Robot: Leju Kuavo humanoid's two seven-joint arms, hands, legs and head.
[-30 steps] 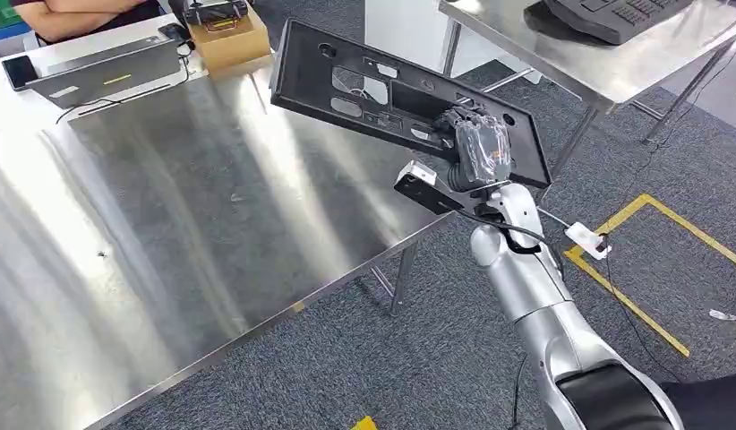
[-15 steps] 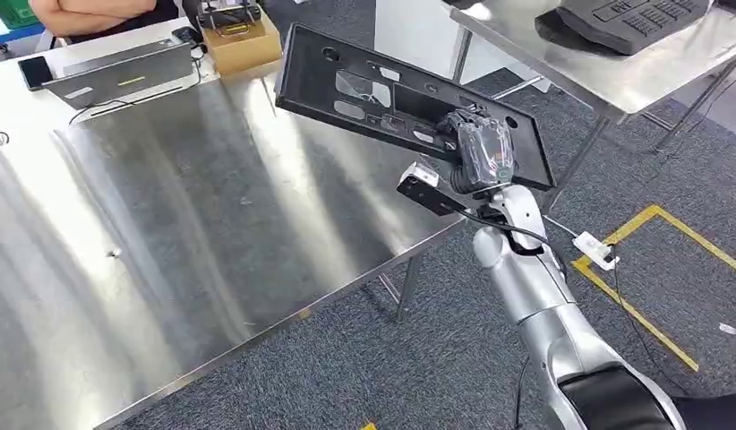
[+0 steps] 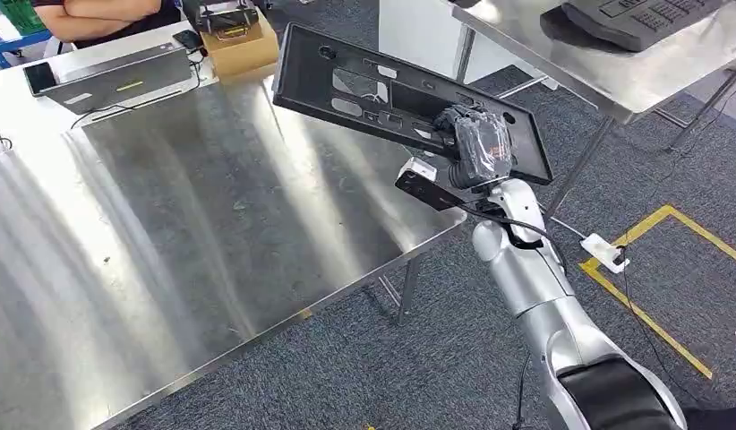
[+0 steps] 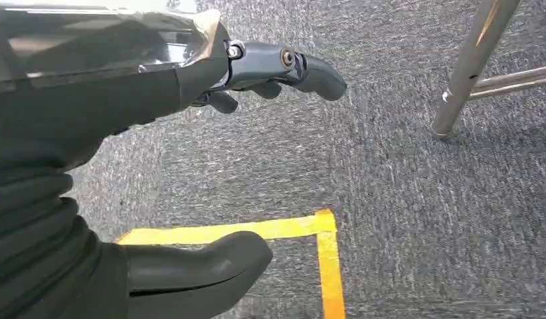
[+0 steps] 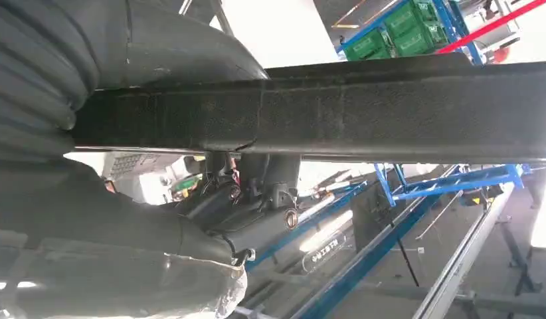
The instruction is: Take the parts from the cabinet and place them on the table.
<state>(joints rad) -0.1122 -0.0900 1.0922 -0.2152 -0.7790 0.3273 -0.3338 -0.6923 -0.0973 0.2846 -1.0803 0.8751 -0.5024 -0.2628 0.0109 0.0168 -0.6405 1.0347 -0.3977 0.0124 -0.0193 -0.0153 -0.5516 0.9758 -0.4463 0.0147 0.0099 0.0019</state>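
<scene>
A long black plastic panel [image 3: 373, 85] with cut-outs hangs tilted above the right corner of the steel table [image 3: 185, 215]. My right hand [image 3: 479, 148] grips it near its right end; seen from the right wrist, the panel's edge [image 5: 390, 109] runs between thumb and fingers [image 5: 257, 219]. My left hand [image 4: 157, 133] hangs over grey carpet with its fingers [image 4: 283, 66] and thumb apart and nothing in it.
At the table's far end lie a grey flat case [image 3: 114, 76], a phone [image 3: 39, 78], a cardboard box [image 3: 239, 40] and cables. A person with folded arms [image 3: 105, 13] stands behind. A second steel table [image 3: 615, 63] holds another dark part [image 3: 646, 16]. Yellow floor tape [image 3: 651, 296] marks the carpet.
The whole view has shifted slightly, so the camera moved. The panel stays in my right hand in about the same pose over the table's corner.
</scene>
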